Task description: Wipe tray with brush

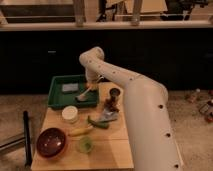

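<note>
The gripper (93, 83) hangs low over the right-hand part of the tray (56, 97), at the end of the arm; it appears pinched on the upper end of the brush (86, 93), whose tan handle slants down and picture-left from it to a pale head resting on the tray floor just below; a flat grey block (70, 87) lies in the tray a little further picture-left of the gripper; the red bowl (50, 142) sits well away from it, towards the camera, on the wooden table (107, 152). The brush looks light and stiff in the handle with a soft, yielding head, so the handle is the place to grip; I judge the smooth handle could twist if pressed hard; the light tray might slide under the strokes.
</note>
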